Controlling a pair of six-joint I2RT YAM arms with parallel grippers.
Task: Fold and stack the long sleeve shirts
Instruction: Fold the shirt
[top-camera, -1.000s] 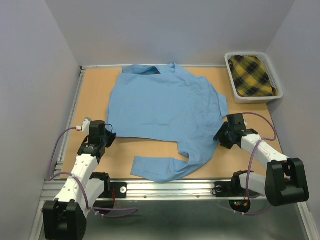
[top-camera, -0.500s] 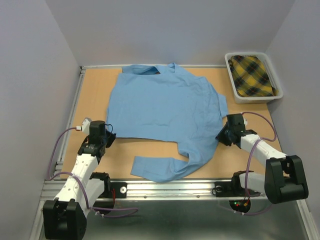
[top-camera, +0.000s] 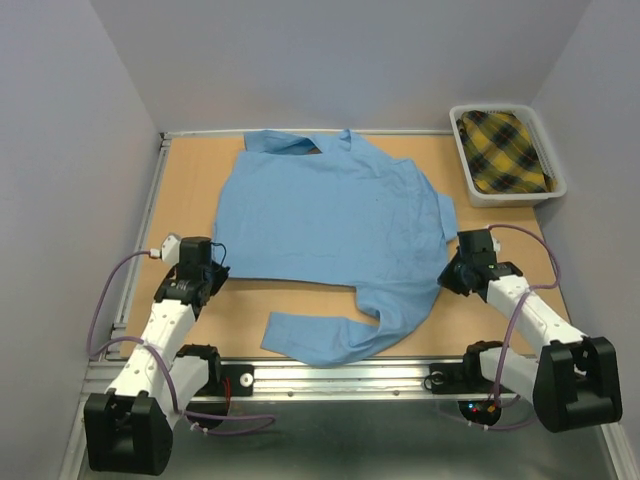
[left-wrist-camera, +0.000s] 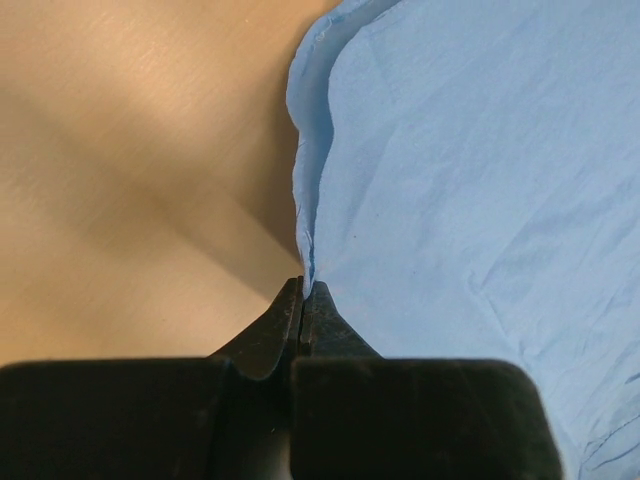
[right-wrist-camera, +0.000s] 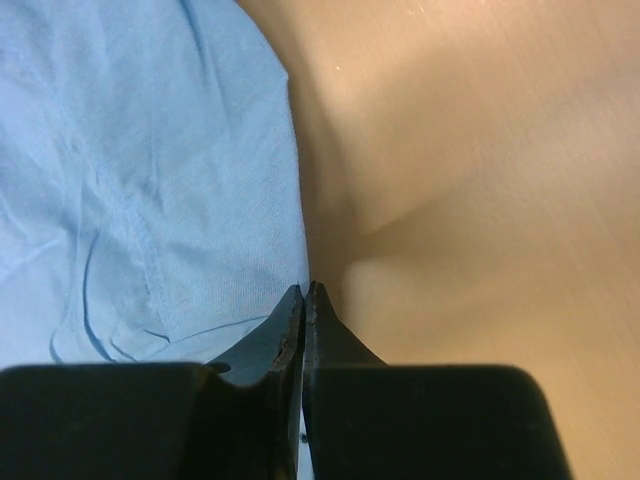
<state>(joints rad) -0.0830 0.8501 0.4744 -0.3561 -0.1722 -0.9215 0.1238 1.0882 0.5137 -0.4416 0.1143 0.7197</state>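
Left wrist view: the left gripper has its jaws pressed tight together on a raised fold of the light blue shirt, right at the cloth's edge, with bare wooden table off to one side. The right wrist view shows much the same: the right gripper is closed on the rim of the shirt, blue cloth on one side and tabletop on the other.

From above, the two arms reach in from the near corners, one at each side of the shirt's near part. The garment lies spread flat across the middle of the table, collar toward the right side and one long sleeve folded across along the near edge. A white basket sits at the far right corner, well apart, with a yellow plaid cloth inside.
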